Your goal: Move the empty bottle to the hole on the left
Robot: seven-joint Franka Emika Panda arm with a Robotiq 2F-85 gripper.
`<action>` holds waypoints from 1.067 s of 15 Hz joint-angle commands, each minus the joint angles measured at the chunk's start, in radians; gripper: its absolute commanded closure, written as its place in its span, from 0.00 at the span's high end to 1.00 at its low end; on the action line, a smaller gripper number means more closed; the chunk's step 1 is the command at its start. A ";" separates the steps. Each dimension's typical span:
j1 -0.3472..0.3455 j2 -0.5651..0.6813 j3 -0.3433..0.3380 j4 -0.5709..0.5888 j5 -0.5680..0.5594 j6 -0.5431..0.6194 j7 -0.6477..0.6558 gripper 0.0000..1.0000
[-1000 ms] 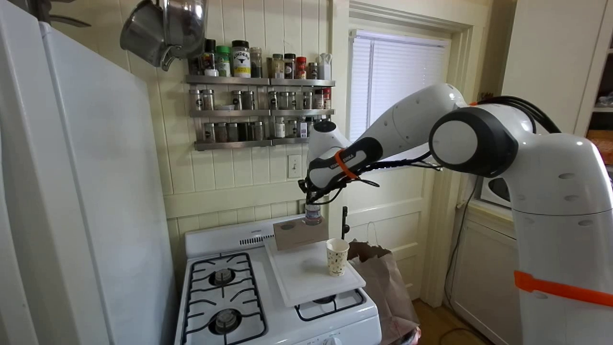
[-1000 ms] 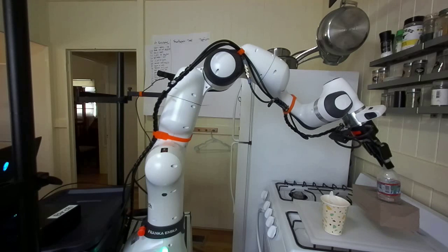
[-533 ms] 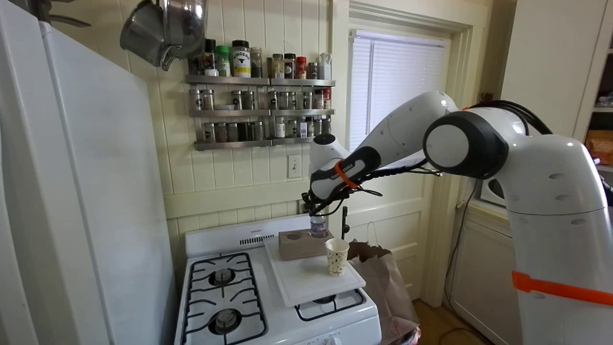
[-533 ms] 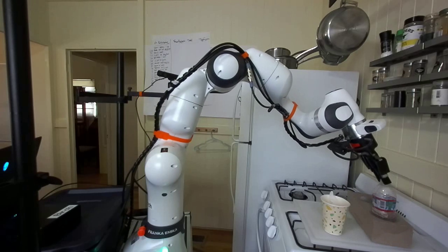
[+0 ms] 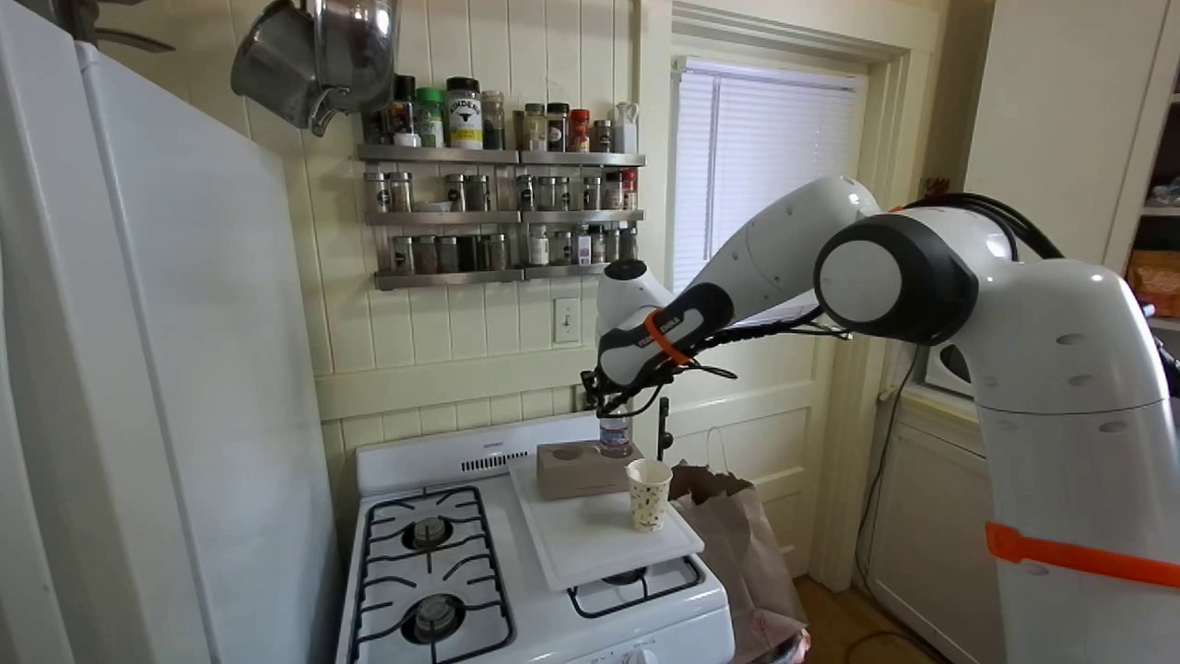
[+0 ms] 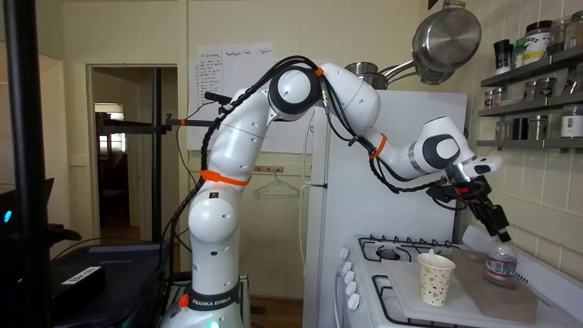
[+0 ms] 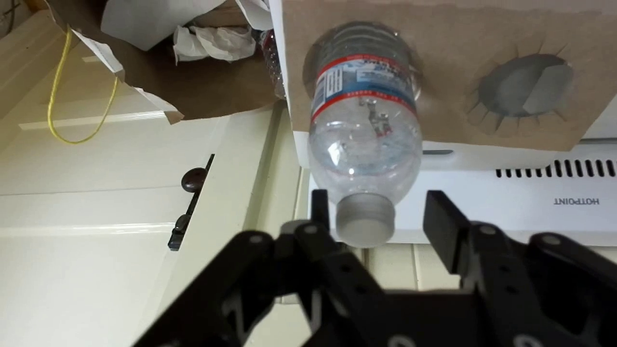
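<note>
A clear plastic bottle with a white cap and a red-and-blue label stands in a hole of the brown cardboard box (image 6: 510, 300). The bottle (image 7: 364, 144) sits in the hole at the left in the wrist view; the other hole (image 7: 525, 86) at the right is empty. The bottle also shows in both exterior views (image 5: 615, 435) (image 6: 500, 265). The box lies flat on the white board (image 5: 590, 544). My gripper (image 7: 378, 207) is open around the bottle cap, with a gap on each side. In an exterior view the fingertips (image 6: 503, 233) are at the bottle's top.
A patterned paper cup (image 5: 649, 495) stands on the board in front of the box. The stove burner grates (image 5: 433, 572) are beside the board. A brown paper bag (image 5: 742, 553) stands beside the stove. Spice shelves (image 5: 507, 217) hang on the wall behind.
The box, lifted and tilted with the bottle a second ago, came down flat on the board. The arm lowered with it. In the last half second the arm and bottle shifted only slightly.
</note>
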 commanded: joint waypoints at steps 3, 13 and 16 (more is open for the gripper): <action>0.010 -0.033 -0.016 -0.075 -0.006 0.058 0.016 1.00; -0.011 -0.052 -0.053 -0.285 -0.025 0.380 0.017 1.00; 0.003 -0.039 -0.089 -0.312 -0.059 0.458 0.029 1.00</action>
